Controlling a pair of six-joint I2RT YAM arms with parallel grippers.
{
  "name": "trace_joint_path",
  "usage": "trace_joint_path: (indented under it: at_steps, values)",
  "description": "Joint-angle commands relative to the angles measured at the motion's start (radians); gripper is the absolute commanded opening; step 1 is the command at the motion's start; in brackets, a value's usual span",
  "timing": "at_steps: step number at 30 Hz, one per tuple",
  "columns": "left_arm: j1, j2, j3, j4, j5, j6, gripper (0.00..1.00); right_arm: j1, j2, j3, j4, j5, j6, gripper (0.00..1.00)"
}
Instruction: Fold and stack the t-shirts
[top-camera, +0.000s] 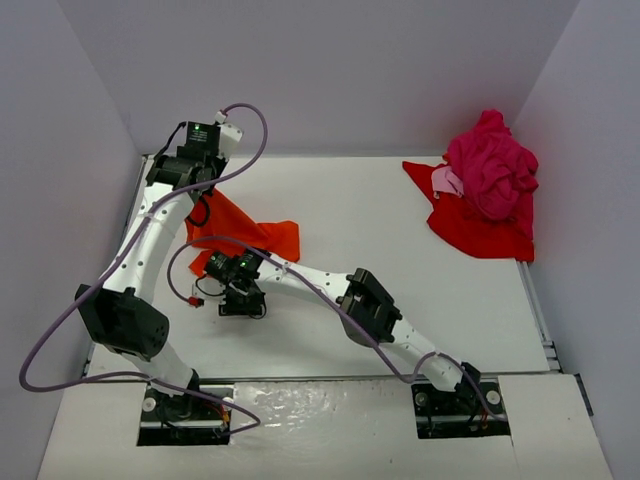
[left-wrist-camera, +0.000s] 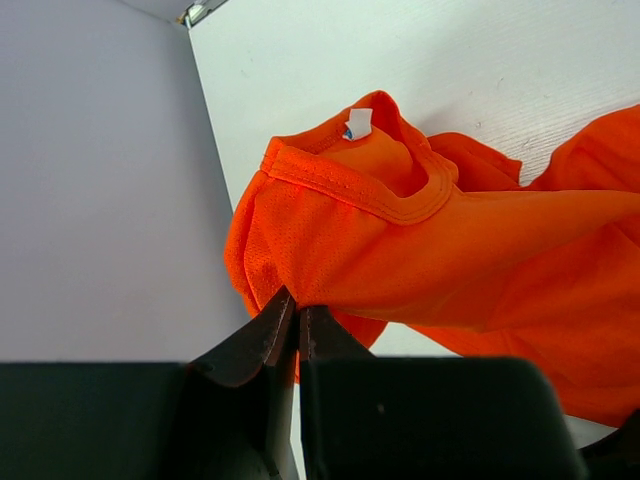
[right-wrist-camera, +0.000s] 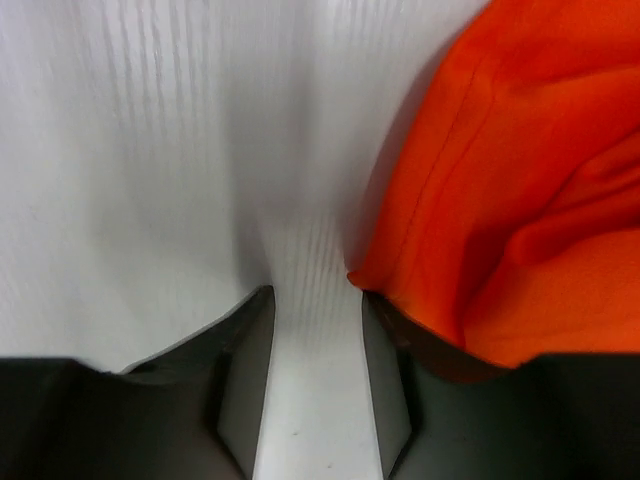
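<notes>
An orange-red t-shirt (top-camera: 255, 235) lies bunched at the table's left, one part pulled up. My left gripper (left-wrist-camera: 293, 305) is shut on its cloth just below the collar (left-wrist-camera: 400, 190), which carries a white label (left-wrist-camera: 358, 123). From above, the left gripper (top-camera: 203, 200) is at the shirt's upper left corner. My right gripper (right-wrist-camera: 315, 300) stands open low over the table, with only bare table between its fingers. The shirt's hem (right-wrist-camera: 520, 200) lies against the outside of the right finger. A red t-shirt (top-camera: 470, 228) lies at the far right under a crumpled magenta-pink t-shirt (top-camera: 495, 170).
White walls (top-camera: 60, 180) close in the table on the left, back and right. The left wall (left-wrist-camera: 100, 200) is close beside the left gripper. A purple cable (top-camera: 250, 120) loops from the left wrist, and another runs along the right arm (top-camera: 370, 305).
</notes>
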Motion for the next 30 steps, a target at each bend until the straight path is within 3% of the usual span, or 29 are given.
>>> trace_joint_path:
  at_steps: [1,2,4,7,11,14,19,22,27,30]
  values:
    - [0.002,-0.072,0.0,0.033,-0.015,-0.013,0.0,0.016,0.071,0.074,-0.003,0.004,0.028,0.18]
    - [0.002,-0.072,-0.003,0.035,-0.018,-0.013,0.0,0.018,0.077,0.077,-0.004,0.019,0.029,0.07]
    - [0.002,-0.076,-0.017,0.039,-0.027,-0.011,0.0,0.02,0.082,0.042,-0.003,0.054,0.015,0.0]
    - [0.002,-0.09,-0.032,0.046,-0.034,0.0,0.0,-0.002,0.002,-0.105,0.008,0.08,-0.012,0.0]
    - [0.003,-0.101,-0.061,0.051,-0.027,0.023,0.0,-0.117,-0.211,-0.467,0.106,0.088,-0.02,0.0]
    - [0.002,-0.106,-0.091,0.063,-0.015,0.039,0.0,-0.316,-0.353,-0.613,0.156,0.098,-0.032,0.0]
    - [0.0,-0.095,-0.108,0.076,-0.006,0.033,0.0,-0.515,-0.414,-0.688,0.194,0.103,-0.049,0.0]
    - [0.002,-0.086,-0.104,0.081,-0.01,0.032,0.0,-0.541,-0.421,-0.696,0.204,0.123,-0.046,0.0]
    - [0.002,-0.075,-0.091,0.08,-0.015,0.031,0.0,-0.441,-0.412,-0.64,0.206,0.183,-0.015,0.36]
    - [0.002,-0.073,-0.091,0.08,-0.02,0.013,0.0,-0.345,-0.417,-0.608,0.204,0.204,-0.004,0.44]
